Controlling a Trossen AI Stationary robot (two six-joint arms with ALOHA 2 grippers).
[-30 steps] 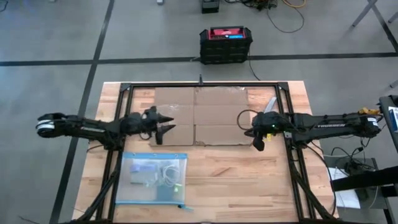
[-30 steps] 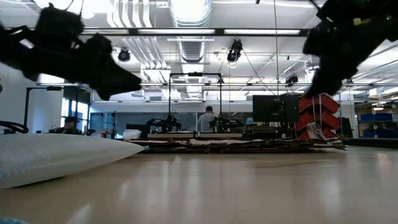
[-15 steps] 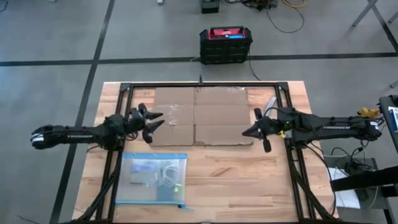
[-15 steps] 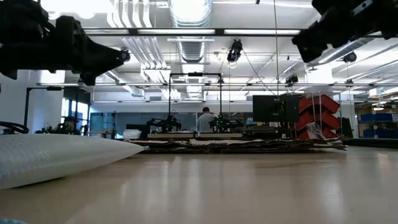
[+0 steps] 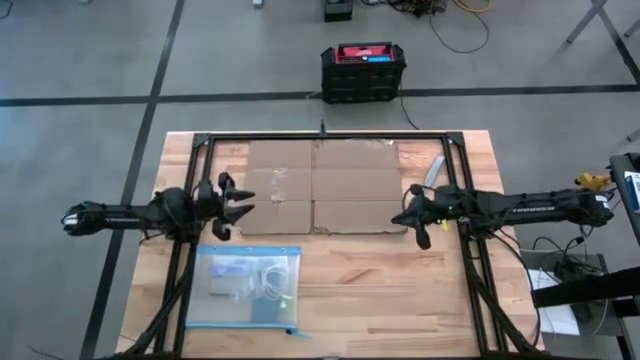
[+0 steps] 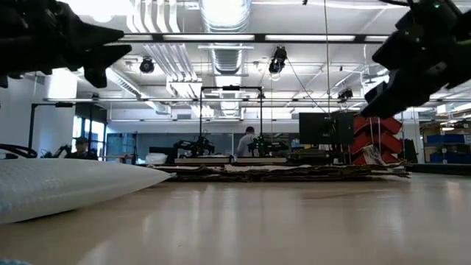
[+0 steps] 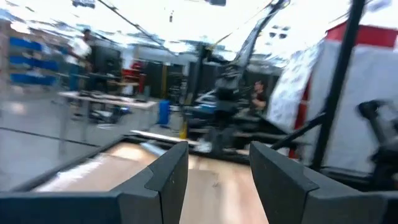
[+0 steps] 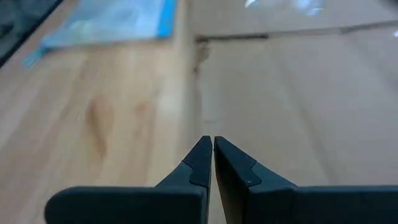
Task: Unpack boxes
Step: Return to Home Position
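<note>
Two arms flank the flat cardboard box point(image 5: 325, 185) on the worktop point(image 5: 400, 290): the left claw point(image 5: 238, 200), partly open, has backed off its left edge, the right claw point(image 5: 403, 217) hangs pinched together and empty at its right edge, so unpacking looks finished.

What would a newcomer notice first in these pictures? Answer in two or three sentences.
A big flattened cardboard box lies at the far middle of the table. The left gripper, open, and the right gripper, shut, hang empty at its two ends. A clear blue-edged bag lies nearer, left of centre.

Lettering on the left arm point(image 5: 112, 213) and right arm point(image 5: 530, 208) is unreadable.
</note>
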